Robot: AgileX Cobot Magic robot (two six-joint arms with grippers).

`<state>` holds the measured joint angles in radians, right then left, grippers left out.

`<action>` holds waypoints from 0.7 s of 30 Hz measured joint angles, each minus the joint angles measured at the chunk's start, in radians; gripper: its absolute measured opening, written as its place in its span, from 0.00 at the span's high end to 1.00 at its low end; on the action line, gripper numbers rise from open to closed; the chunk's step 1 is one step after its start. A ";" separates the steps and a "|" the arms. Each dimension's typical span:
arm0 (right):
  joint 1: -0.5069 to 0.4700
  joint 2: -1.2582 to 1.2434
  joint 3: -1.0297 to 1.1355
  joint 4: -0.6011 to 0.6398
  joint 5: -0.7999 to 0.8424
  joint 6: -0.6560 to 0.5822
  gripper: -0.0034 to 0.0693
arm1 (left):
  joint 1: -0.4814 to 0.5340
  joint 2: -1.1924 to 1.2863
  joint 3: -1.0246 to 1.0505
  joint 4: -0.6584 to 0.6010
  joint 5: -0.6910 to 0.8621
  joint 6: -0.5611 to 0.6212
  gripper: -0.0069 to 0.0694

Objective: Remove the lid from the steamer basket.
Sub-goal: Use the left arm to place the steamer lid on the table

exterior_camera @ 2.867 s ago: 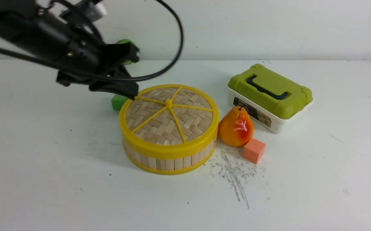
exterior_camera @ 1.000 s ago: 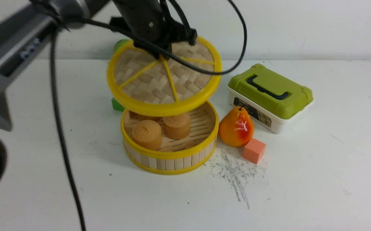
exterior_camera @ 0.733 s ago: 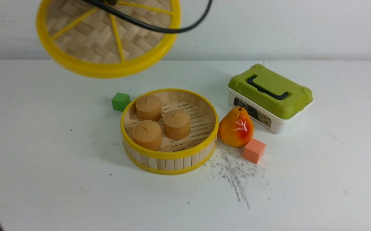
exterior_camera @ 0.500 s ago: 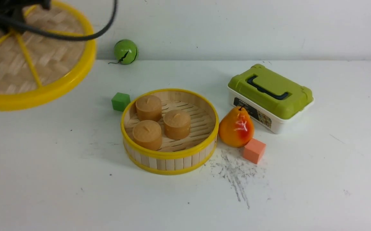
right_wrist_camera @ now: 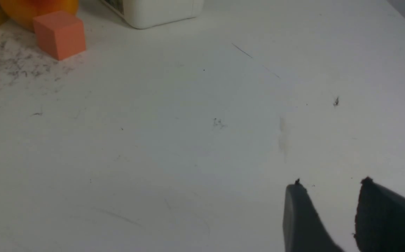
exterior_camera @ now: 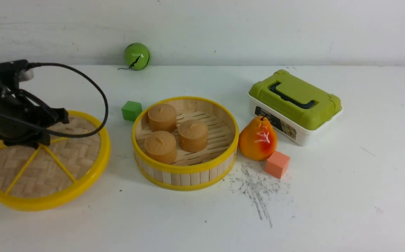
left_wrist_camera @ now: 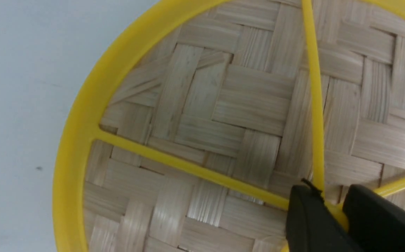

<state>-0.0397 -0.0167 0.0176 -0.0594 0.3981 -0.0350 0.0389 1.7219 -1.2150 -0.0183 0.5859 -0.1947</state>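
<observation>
The steamer basket [exterior_camera: 185, 171] stands uncovered at the middle of the table, with three brown round cakes [exterior_camera: 162, 117] inside. The lid [exterior_camera: 59, 164], woven bamboo with a yellow rim and spokes, is low near the table surface to the basket's left, clear of it. I cannot tell whether it rests fully on the table. My left gripper [exterior_camera: 38, 142] is shut on the lid's yellow hub. In the left wrist view the black fingers [left_wrist_camera: 306, 217] pinch the hub of the lid [left_wrist_camera: 223, 115]. My right gripper [right_wrist_camera: 330, 185] is open and empty over bare table, out of the front view.
A green cube [exterior_camera: 131, 110] sits behind the basket on its left, a green ball [exterior_camera: 137, 56] by the back wall. A pear [exterior_camera: 257, 139], a salmon cube [exterior_camera: 277, 164] and a white box with a green lid [exterior_camera: 294, 105] lie right of the basket.
The left gripper lifted the lid off the basket, carried it up and to the left, and is now lowering it toward the table beside the basket. The basket has not moved.
</observation>
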 joint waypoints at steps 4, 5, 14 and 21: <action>0.000 0.000 0.000 0.000 0.000 0.000 0.62 | 0.000 0.059 0.000 -0.060 -0.032 -0.002 0.77; 0.000 0.000 0.000 0.000 0.000 0.000 0.62 | 0.000 0.078 0.000 -0.088 -0.035 0.002 0.77; 0.000 0.000 0.000 0.000 0.000 0.000 0.62 | 0.000 0.100 -0.006 -0.210 -0.043 0.061 0.50; 0.000 0.000 0.000 0.000 0.000 0.000 0.62 | 0.000 -0.041 -0.033 -0.209 0.036 0.067 0.72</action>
<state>-0.0397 -0.0167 0.0176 -0.0594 0.3981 -0.0350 0.0389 1.6808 -1.2477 -0.2273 0.6221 -0.1274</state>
